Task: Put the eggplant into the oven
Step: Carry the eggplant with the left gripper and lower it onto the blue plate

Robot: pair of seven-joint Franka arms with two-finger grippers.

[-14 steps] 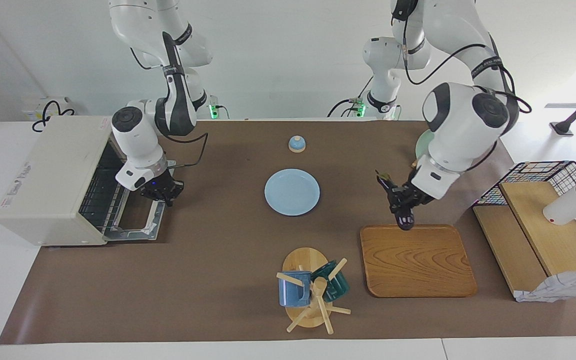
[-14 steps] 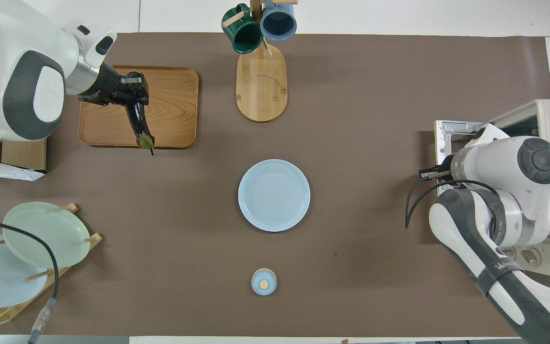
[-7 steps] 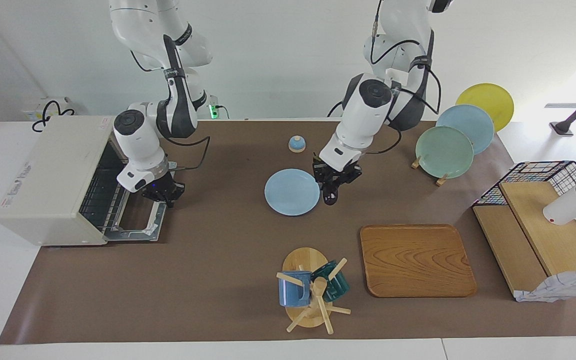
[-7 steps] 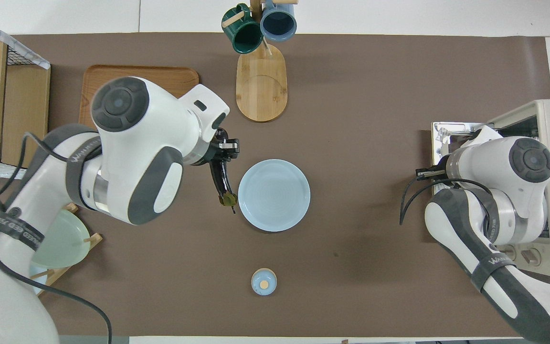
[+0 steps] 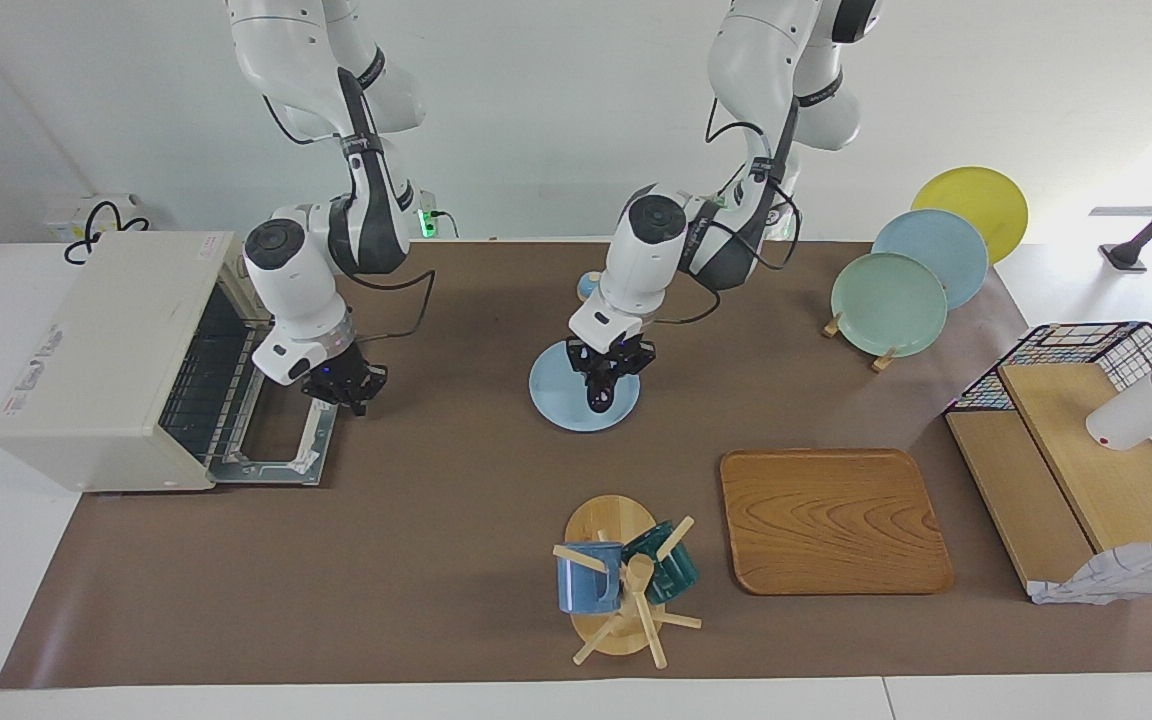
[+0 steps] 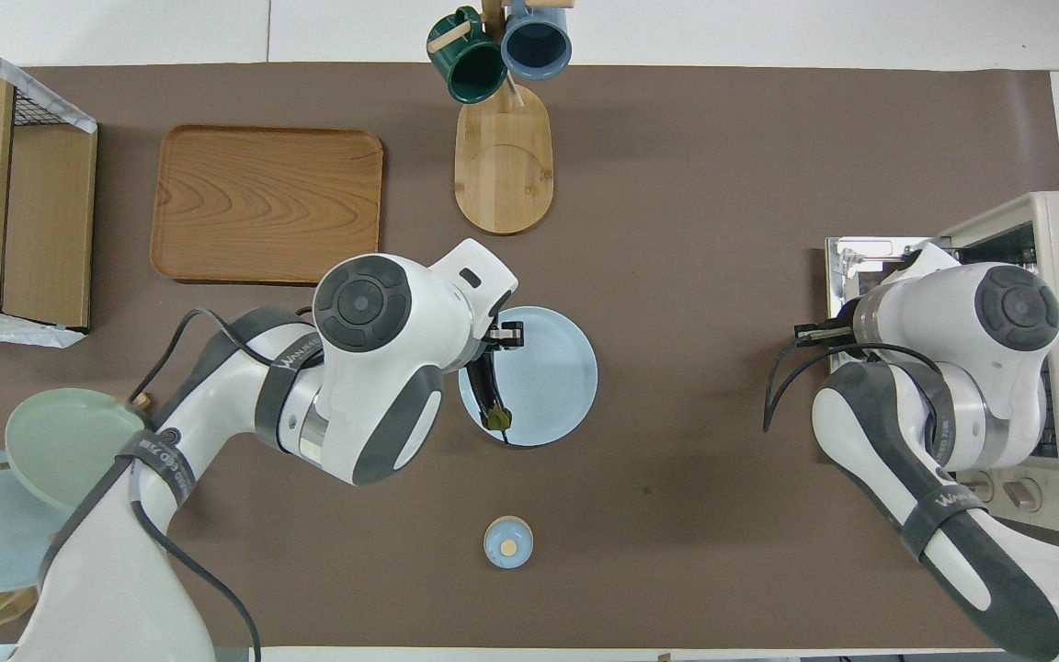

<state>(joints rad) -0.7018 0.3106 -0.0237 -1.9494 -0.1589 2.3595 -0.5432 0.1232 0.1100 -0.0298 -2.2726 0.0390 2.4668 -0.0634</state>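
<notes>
The eggplant (image 5: 600,391) hangs clamped in the left pincer (image 5: 604,366), raised over the pale blue plate (image 5: 558,400) at the desk's (image 5: 436,540) middle, its green stem end pointing toward the robots. Toward the right arm's end, the cream oven (image 5: 86,350) stands with its door (image 5: 281,450) dropped open, and the right pincer (image 5: 344,386), clenched on nothing, is at that door's outer edge, drawing it further open. A wooden tray (image 5: 834,520) and a mug rack (image 5: 626,590) lie farther from the robots than the plate.
</notes>
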